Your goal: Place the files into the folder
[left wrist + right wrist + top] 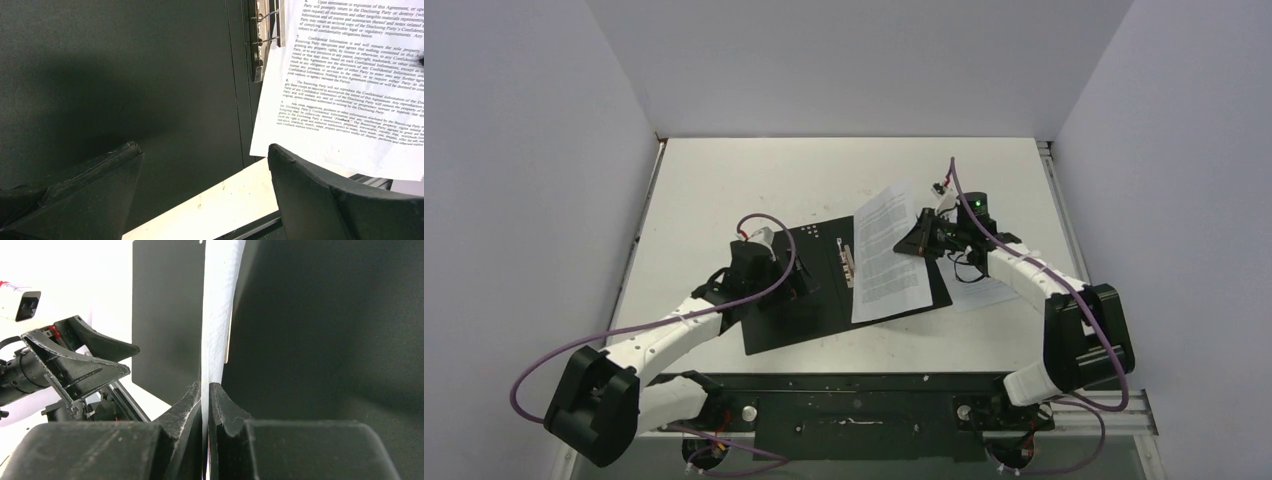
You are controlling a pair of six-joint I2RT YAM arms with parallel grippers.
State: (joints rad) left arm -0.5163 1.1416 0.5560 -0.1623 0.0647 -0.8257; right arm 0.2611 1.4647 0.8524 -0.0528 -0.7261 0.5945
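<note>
The folder (799, 310) lies open on the table, black inside up, with its metal spine clip (847, 262) in the middle. My right gripper (921, 240) is shut on the right edge of one file sheet (886, 255), which hangs over the folder's right half. In the right wrist view the sheet (218, 315) runs edge-on up from the shut right gripper (205, 388). A second sheet (984, 293) lies on the table under the right arm. My left gripper (799, 285) is open and empty over the folder's left half (125, 75), with the clip (260, 40) and the sheet (345, 90) to its right.
The white table (754, 180) is walled on three sides. A black base rail (854, 395) runs along the near edge. A strip of table (225, 200) shows below the folder's near edge. The left gripper's open fingers (75, 365) show in the right wrist view.
</note>
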